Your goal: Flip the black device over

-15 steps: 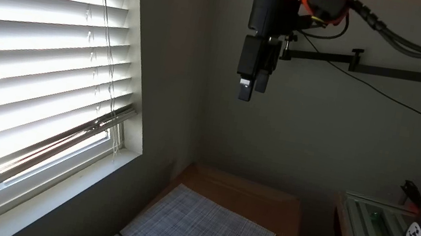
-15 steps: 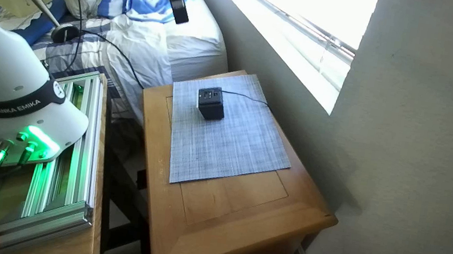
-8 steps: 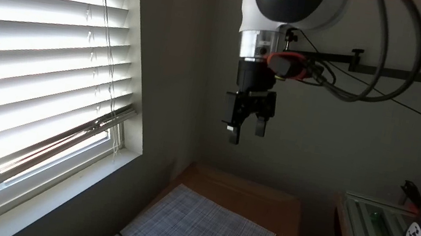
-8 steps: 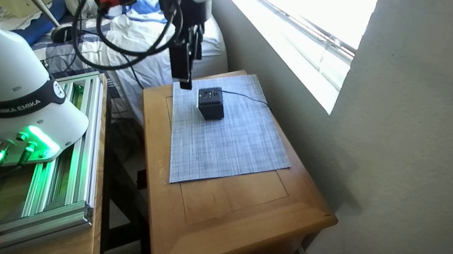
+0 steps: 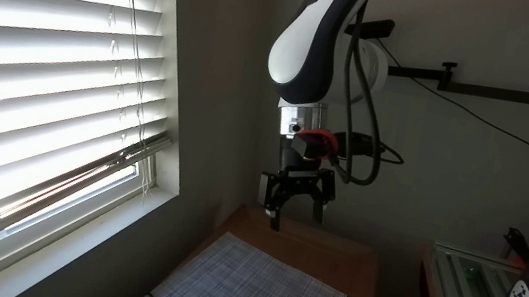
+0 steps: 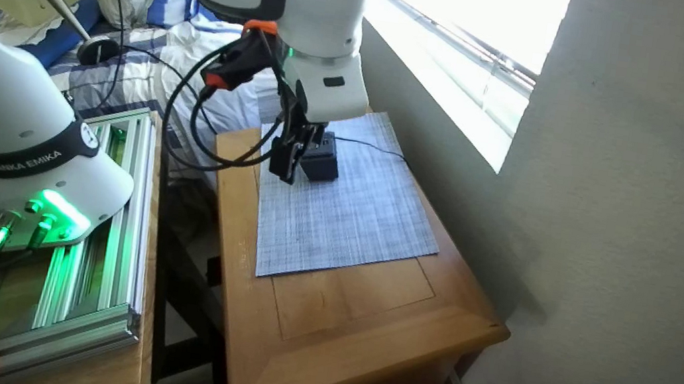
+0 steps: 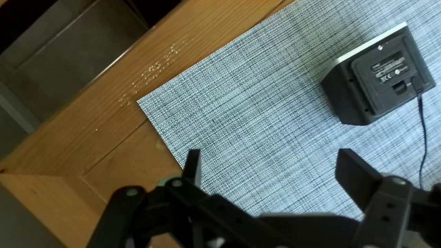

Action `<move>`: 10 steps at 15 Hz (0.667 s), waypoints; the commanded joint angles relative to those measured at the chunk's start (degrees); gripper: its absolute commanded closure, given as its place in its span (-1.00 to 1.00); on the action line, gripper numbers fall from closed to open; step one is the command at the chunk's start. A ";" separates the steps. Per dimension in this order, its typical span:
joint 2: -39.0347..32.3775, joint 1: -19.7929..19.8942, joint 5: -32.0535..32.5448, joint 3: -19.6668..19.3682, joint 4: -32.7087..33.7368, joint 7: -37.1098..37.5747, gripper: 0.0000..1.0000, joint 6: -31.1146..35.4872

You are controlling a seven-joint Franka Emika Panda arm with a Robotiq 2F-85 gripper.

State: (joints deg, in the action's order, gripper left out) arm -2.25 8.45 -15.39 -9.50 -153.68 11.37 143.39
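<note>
Black and boxy, the small device (image 7: 382, 81) sits on a grey rectangular woven mat (image 7: 248, 110), its labelled side showing in the wrist view and a thin black cord (image 7: 425, 137) running from one corner. Above the brown wooden table (image 6: 357, 321), my black two-fingered gripper (image 7: 268, 158) hangs with its fingers (image 7: 193, 168) spread wide, nothing held between them, apart from the device.

free room over near part of mat (image 6: 348, 240) in an exterior view, black device (image 6: 325, 165) blocking far left, cord (image 6: 372, 147) running right from it, wall (image 6: 612, 223) on right
</note>
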 commanded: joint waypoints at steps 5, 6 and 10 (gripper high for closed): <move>-0.83 0.14 -0.15 0.20 1.04 0.51 -1.00 -0.08; -0.83 0.13 -0.15 0.20 1.04 0.53 -1.00 -0.08; -2.25 0.39 -4.19 0.49 1.69 -1.56 -1.00 -0.67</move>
State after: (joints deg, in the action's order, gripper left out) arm -3.13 8.39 -15.64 -9.48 -152.68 11.84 143.42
